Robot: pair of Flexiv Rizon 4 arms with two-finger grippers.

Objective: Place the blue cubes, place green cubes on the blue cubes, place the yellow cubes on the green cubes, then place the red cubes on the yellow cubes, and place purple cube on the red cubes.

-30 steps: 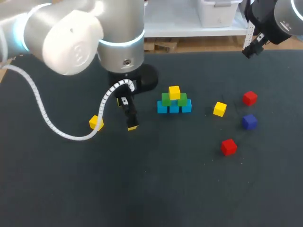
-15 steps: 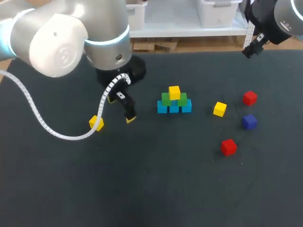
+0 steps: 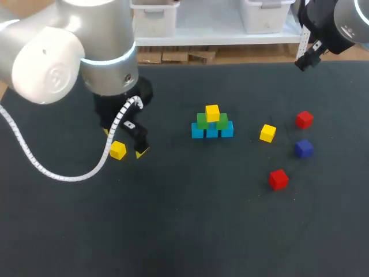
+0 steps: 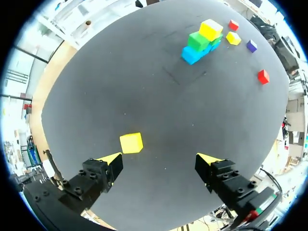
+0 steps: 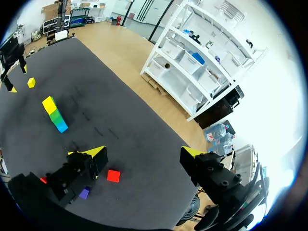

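Your left arm has swung away from the stack [image 3: 212, 122] toward the table's [image 3: 190, 231] left edge. The left gripper [image 4: 160, 159], spread wide, now hangs over the loose yellow cube [image 4: 131, 143], which sits off-centre between the fingers. Centre it, square up to its flat faces, then descend. It looks smooth, sharp-edged, probably painted wood, on dark matte cloth. The right gripper [image 5: 143, 153] hangs spread at the far right corner

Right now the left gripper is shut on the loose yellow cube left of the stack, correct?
No: the left gripper is open. The yellow cube lies on the table ahead of it, ungripped; the left wrist view shows it. It is left of the stack.
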